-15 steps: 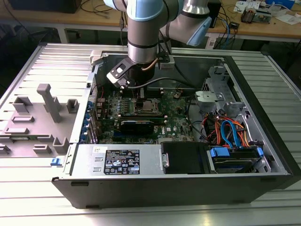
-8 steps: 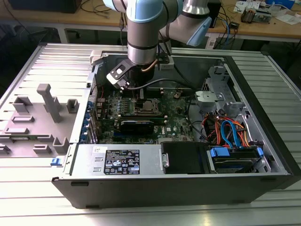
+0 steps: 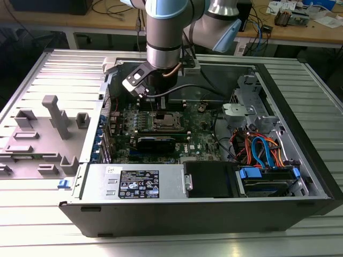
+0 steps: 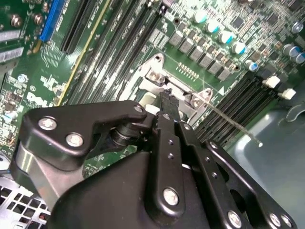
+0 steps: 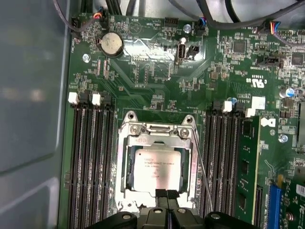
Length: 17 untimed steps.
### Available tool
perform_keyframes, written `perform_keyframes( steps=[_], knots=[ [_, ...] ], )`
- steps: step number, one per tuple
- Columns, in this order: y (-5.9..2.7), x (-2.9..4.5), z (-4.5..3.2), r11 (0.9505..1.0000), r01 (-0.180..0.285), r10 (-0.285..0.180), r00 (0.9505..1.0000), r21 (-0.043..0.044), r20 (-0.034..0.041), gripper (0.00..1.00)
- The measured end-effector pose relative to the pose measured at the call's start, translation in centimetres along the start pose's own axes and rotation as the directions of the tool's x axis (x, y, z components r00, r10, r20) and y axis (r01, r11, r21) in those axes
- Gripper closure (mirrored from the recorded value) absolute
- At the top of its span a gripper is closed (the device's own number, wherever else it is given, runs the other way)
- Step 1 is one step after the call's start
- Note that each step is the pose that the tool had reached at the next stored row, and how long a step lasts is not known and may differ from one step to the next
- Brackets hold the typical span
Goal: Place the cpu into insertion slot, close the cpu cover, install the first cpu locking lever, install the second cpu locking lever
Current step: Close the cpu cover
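The cpu [image 5: 153, 169], a dull silver square, lies flat in the insertion slot [image 3: 163, 122] on the green motherboard. The cpu cover [image 5: 125, 162], a silver frame, lies lowered around the chip. My gripper [image 5: 167, 194] is shut, its black fingertips pressed together with nothing between them, at the cover's near edge over the chip. In the second wrist view the gripper [image 4: 167, 102] points down at the socket's metal bracket [image 4: 157, 76]. One thin wire locking lever [image 5: 200, 162] runs along the socket's side. Its free end [image 4: 233, 123] sticks out, raised over the memory slots. In the exterior view the gripper [image 3: 159, 108] hangs over the socket.
Black memory slots [image 5: 90, 162] flank the socket, and a green module [image 5: 248, 167] stands in one. A coin battery [image 5: 110, 44] sits beyond. The case holds an expansion card [image 3: 155, 142], a power supply [image 3: 139, 184] and coloured cables [image 3: 257, 150]. A grey fixture [image 3: 43, 134] lies outside.
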<state>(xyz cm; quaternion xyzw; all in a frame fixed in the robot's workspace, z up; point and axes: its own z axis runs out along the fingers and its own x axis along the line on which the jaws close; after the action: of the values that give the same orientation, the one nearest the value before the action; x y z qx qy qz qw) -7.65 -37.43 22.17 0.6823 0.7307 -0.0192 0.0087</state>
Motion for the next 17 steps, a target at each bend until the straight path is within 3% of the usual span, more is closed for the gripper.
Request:
perform_keyframes(
  steps=[14,17],
  knots=[
    [2.41,0.1,0.01,1.0,0.0,0.0,1.0,0.0,0.0,0.89],
    [2.56,0.08,0.01,1.0,0.0,0.0,1.0,0.0,0.0001,0.89]
  ],
)
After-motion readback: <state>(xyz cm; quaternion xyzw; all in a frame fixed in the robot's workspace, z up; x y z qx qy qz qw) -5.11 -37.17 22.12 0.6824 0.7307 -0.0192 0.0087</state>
